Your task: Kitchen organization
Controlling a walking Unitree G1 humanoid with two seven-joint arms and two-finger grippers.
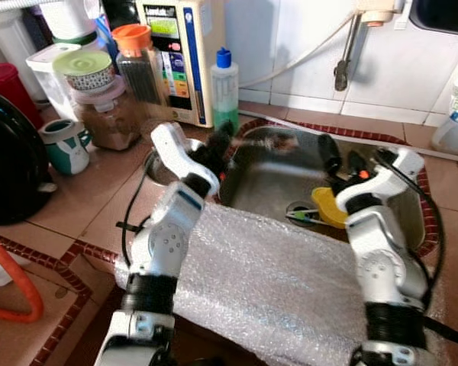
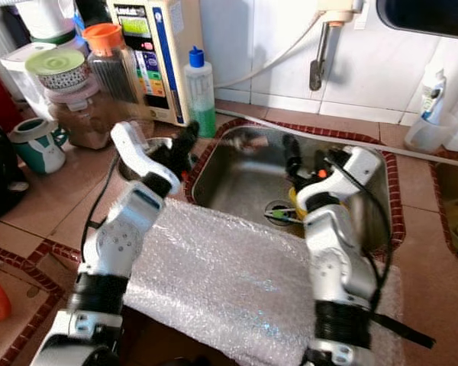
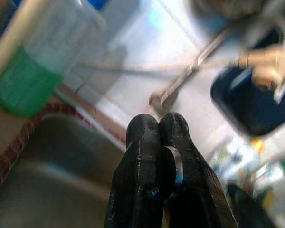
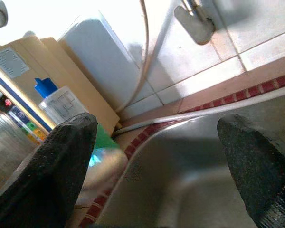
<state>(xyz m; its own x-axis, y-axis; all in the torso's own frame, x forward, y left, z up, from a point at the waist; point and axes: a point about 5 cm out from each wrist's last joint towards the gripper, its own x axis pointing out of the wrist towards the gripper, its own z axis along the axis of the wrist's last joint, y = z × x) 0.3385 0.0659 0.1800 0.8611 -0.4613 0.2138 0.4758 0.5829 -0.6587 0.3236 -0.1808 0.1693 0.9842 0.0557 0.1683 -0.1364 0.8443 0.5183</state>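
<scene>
A steel sink (image 1: pixel 275 179) is set into the tiled counter. My left gripper (image 1: pixel 220 143) hovers at the sink's back left corner, shut on a thin metal utensil (image 1: pixel 269 142) that is blurred; a bit of metal (image 3: pixel 175 166) shows between the fingers. My right gripper (image 1: pixel 343 158) hangs open over the right half of the sink, nothing between its fingers (image 4: pixel 61 161). Below it a yellow item (image 1: pixel 328 206) lies in the sink, and a green-tinted utensil (image 1: pixel 301 216) rests by the drain.
Bubble wrap (image 1: pixel 275 282) covers the counter's front edge. A soap bottle with green liquid (image 1: pixel 224 88), a beige appliance (image 1: pixel 179 53), jars (image 1: pixel 107 107) and a teal mug (image 1: pixel 65 145) crowd the left counter. A tap (image 1: pixel 343 69) hangs over the sink.
</scene>
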